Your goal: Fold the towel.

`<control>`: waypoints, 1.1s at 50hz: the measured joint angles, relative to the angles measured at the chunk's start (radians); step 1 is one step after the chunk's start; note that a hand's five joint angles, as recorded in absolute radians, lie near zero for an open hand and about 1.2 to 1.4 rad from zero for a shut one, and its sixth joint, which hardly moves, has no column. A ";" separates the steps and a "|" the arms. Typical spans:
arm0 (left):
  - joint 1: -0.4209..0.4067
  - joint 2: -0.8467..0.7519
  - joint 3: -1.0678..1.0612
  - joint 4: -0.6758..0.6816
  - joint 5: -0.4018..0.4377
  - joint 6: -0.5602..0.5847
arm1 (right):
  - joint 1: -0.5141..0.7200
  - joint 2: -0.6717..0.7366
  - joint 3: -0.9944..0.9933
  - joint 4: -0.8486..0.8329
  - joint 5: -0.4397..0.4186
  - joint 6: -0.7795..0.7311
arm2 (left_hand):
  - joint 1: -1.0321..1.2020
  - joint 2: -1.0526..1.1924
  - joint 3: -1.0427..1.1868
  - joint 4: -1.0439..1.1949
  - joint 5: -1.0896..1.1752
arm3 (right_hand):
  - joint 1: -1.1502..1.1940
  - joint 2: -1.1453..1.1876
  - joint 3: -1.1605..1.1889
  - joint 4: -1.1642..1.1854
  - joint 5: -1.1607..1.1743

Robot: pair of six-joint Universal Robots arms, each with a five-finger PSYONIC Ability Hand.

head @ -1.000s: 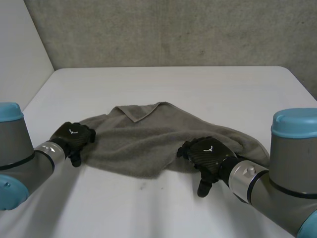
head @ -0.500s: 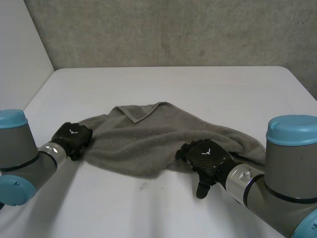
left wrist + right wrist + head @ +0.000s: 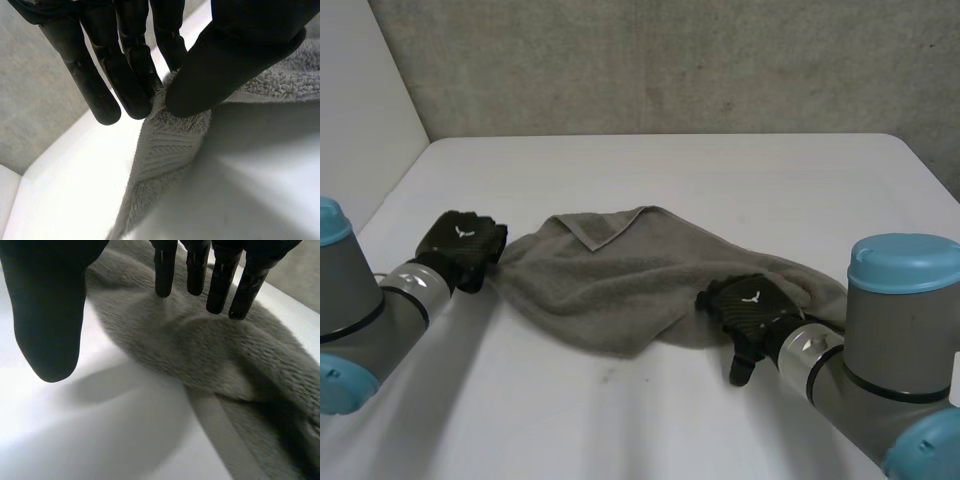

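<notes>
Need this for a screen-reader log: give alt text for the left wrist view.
The left hand pinches the grey towel's hem between fingers and thumb. The white table lies beside the towel.

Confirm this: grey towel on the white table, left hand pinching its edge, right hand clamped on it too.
Wrong on the right hand: the right wrist view shows its fingers straight and thumb apart, open over the towel, not clamped. The towel is on the table, and the left hand pinches its edge.
</notes>
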 measured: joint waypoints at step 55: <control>-0.095 0.418 -0.056 -0.176 0.007 -0.438 | -0.254 0.222 -0.921 0.507 -0.147 -0.154 | 0.005 0.003 0.003 0.004 0.004 | 0.737 0.811 0.814 0.820 0.757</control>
